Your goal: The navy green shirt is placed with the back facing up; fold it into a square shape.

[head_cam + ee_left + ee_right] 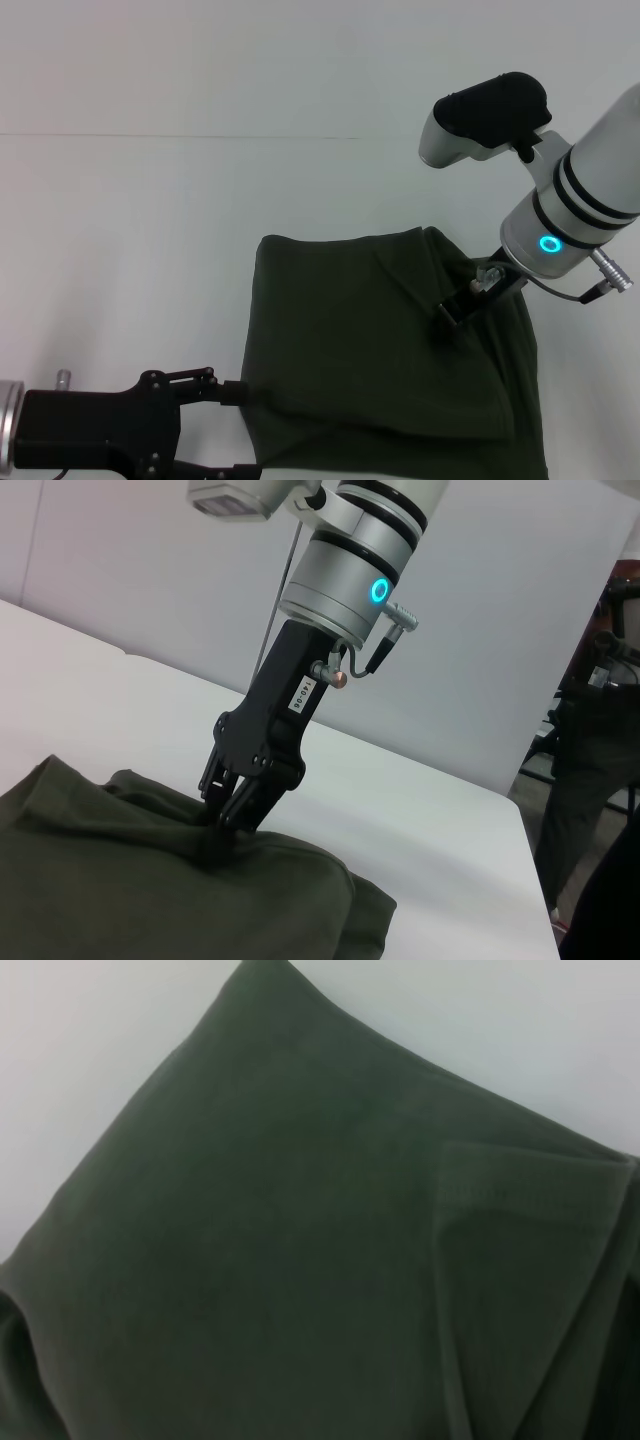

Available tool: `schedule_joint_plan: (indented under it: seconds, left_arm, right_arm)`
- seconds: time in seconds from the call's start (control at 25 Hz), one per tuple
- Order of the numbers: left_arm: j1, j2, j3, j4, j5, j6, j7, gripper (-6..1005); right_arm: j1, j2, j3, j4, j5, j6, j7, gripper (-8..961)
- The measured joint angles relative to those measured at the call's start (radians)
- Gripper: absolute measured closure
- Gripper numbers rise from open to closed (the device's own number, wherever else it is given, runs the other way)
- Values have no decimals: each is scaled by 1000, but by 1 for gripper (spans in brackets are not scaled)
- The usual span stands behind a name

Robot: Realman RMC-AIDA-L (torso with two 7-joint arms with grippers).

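Note:
The navy green shirt (370, 350) lies folded into a rough rectangle on the white table, plain side up. It also shows in the left wrist view (120, 870), and it fills the right wrist view (300, 1260), where a stitched hem flap lies over it. My right gripper (447, 313) comes down from the upper right and is half open, closing on the cloth near the shirt's far right part. The same gripper shows in the left wrist view (225, 825). My left gripper (238, 430) lies low at the shirt's near left edge, open, with its fingertips (228, 391) at the cloth's border.
The white table (150, 250) stretches bare to the left and far side of the shirt. Its far right corner (515, 810) shows in the left wrist view, with dark equipment and a person's clothing (595, 750) standing beyond it.

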State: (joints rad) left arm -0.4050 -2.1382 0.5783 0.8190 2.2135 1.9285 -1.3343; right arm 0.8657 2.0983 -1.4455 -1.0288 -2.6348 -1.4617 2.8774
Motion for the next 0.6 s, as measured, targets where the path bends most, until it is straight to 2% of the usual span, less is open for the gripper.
schedule_joint_plan:
  seconds: [0.08,0.28,0.6]
  left_arm:
    - [0,0,0,0,0,0,1,84]
    - [0,0,-2,0,-1,0,1,85]
    - [1,0,-4,0,2,0,1,88]
  right_arm:
    - [-1,0,-1,-2,1,0,-1,548]
    - [-2,2,-4,-6,3,0,0,787]
    - [-20,2,21,-10,14,-5,29,894]
